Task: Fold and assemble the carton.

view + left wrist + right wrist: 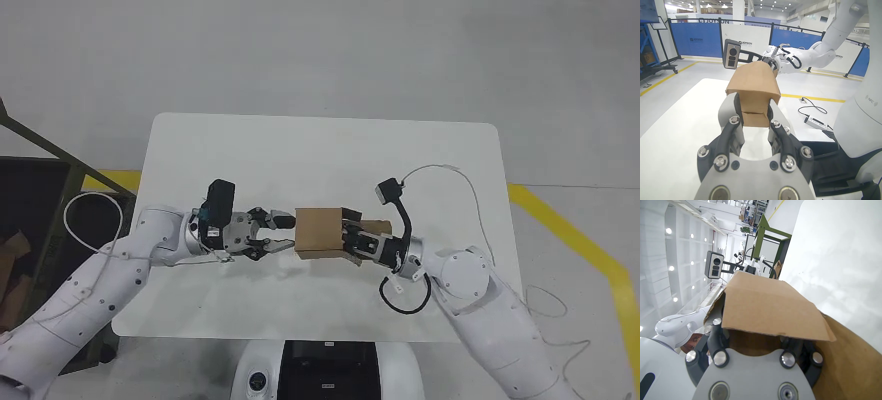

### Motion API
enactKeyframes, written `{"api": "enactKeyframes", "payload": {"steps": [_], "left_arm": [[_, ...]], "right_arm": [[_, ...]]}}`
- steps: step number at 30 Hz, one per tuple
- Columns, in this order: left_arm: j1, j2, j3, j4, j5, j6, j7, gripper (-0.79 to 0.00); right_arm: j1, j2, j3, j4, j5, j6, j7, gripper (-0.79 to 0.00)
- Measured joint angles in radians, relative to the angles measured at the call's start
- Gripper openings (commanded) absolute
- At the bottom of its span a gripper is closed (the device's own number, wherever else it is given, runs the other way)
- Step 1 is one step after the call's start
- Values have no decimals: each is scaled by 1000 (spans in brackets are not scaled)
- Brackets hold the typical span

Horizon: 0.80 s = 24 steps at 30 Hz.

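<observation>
A brown cardboard carton (320, 232) is held up in the air above the middle of the white table (300, 140), between my two grippers. My left gripper (283, 232) is at its left end. In the left wrist view the carton (753, 81) narrows to an end flap, and the left gripper (753, 108) is partly open at that flap. My right gripper (352, 245) is at the carton's right end, spread wide open. One right finger (715, 328) sits outside the carton (768, 308) wall; a loose flap hides the other and both tips.
A thin white cable (470, 190) loops over the right side of the table. A green frame with cardboard scraps (30, 230) stands off the left edge. Bare tabletop lies behind and in front of the carton. A power brick (815, 121) lies on the floor.
</observation>
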Motion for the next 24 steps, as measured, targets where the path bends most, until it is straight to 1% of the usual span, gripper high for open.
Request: {"api": "enactKeyframes", "payload": {"steps": [1, 2, 7, 12, 13, 14, 15, 19, 24], "left_arm": [[3, 1, -2, -4, 2, 0, 0, -508], [5, 1, -4, -8, 4, 0, 0, -502], [8, 1, -18, -12, 8, 0, 3, -459], [18, 4, -50, 8, 4, 0, 20, -419], [21, 4, -57, 11, 2, 0, 24, -237], [26, 5, -65, 15, -1, 0, 28, -15], [30, 6, -70, 16, -2, 0, 30, 0], [41, 8, -71, 4, -2, 0, 22, 0], [38, 11, -62, -5, -11, 0, 21, 0]], "right_arm": [[1, -1, -5, 0, -1, 1, 2, -714], [4, -2, -12, 1, 0, 1, 2, -785], [16, -6, -26, 13, 10, -6, -5, -785], [18, -6, -20, 18, 22, -14, -5, -785], [17, -5, -19, 18, 24, -16, -6, -785], [16, -5, -17, 18, 27, -19, -6, -785], [15, -5, -17, 19, 29, -21, -6, -785], [15, -5, -17, 20, 32, -27, -7, -785], [21, -8, -27, 21, 42, -41, -11, -785]]}}
